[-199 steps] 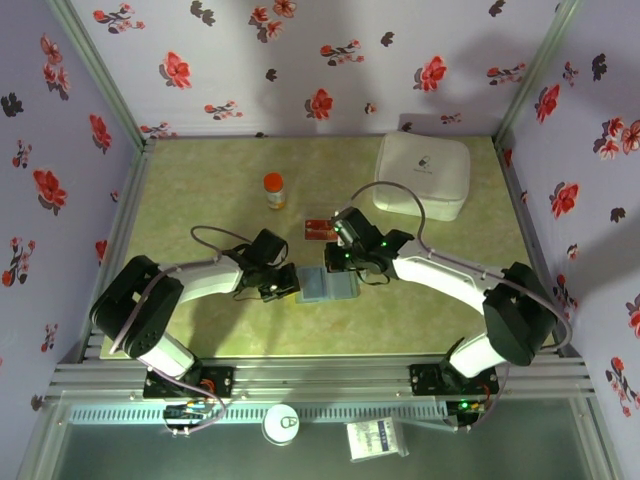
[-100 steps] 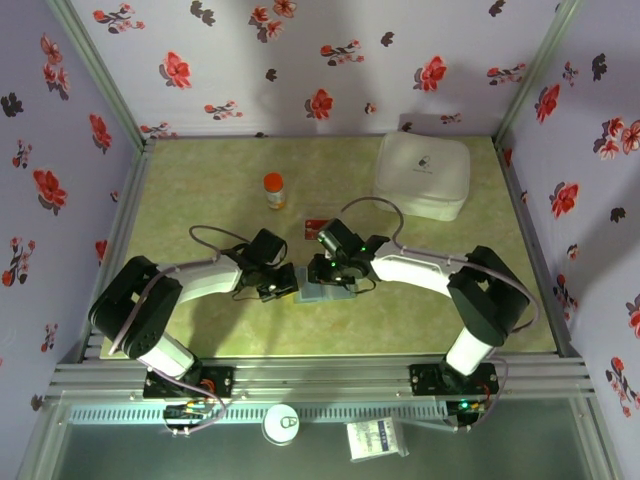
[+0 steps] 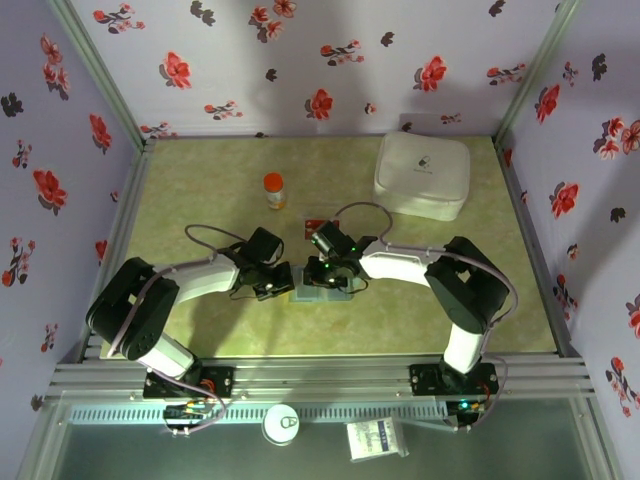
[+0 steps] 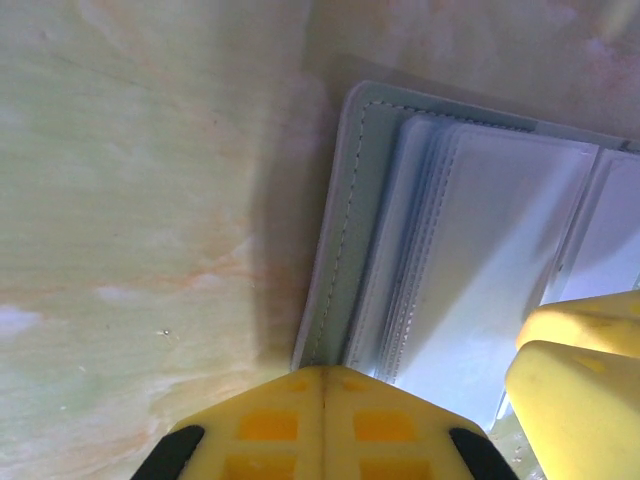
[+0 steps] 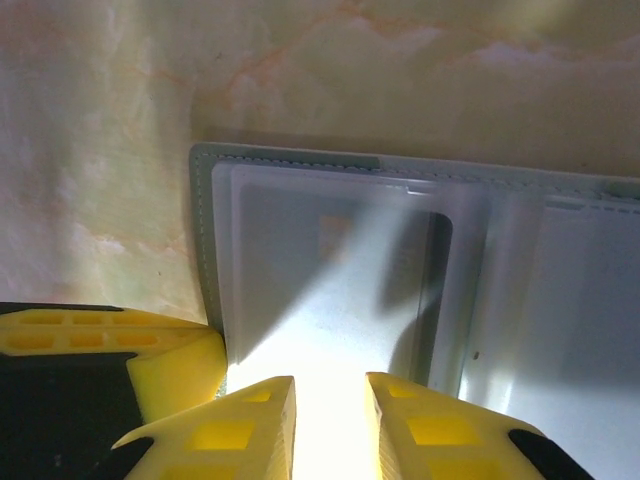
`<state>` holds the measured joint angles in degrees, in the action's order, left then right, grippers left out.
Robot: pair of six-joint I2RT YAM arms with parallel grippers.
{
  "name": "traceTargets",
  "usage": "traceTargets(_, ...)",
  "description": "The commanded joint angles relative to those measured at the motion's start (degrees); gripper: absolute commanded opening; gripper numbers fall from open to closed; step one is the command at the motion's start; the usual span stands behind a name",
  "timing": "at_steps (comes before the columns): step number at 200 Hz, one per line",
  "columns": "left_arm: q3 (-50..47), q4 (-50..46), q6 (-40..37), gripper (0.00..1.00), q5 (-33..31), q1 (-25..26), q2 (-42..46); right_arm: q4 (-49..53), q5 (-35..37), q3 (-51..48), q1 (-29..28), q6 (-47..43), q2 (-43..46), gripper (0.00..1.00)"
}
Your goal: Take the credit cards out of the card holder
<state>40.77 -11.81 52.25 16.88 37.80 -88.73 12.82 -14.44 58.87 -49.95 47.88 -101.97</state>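
**A:** Where is the card holder lying?

**B:** The grey-blue card holder [image 5: 320,270] is lying open on the green marbled counter [image 3: 200,200]. Its clear sleeves [image 4: 480,260] are facing up, and a gripper is working at each side of it.

**A:** What are the grippers doing?

**B:** The left gripper [image 4: 322,378] is sitting at the holder's left edge with its yellow fingers closed tight together. The right gripper [image 5: 330,382] is hanging over a clear sleeve near the holder's middle. Its fingers are standing a narrow gap apart, and I cannot tell whether they are pinching anything.

**A:** And the credit cards?

**B:** One red-orange credit card [image 3: 317,228] is lying on the counter just behind the holder. An orange-capped bottle [image 3: 273,190] is standing farther behind the holder, to its left. A white rounded case [image 3: 422,175] is sitting well behind it, to its right.
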Motion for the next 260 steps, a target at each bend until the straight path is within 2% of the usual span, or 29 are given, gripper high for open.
traceTargets(1,-0.23,-1.99,-1.43,0.00,-0.90,-0.54,0.93,-0.74,-0.71,1.78,-0.36,0.71,-1.34,0.25)
traceTargets(99,-0.90,-1.71,-0.92,0.00,0.03,-0.54,1.70,1.78,1.62,0.78,-0.37,1.15,-0.19,0.26)
traceTargets(151,-1.82,-0.41,-0.40,0.01,1.02,-0.54,1.29,-5.08,-2.69,-0.63,-0.39,3.10,0.33,0.20)
traceTargets(260,-2.49,-0.67,-0.35,0.01,1.06,-0.53,1.86,-0.78,-0.94,-0.39,-0.38,2.13,-2.46,0.22)
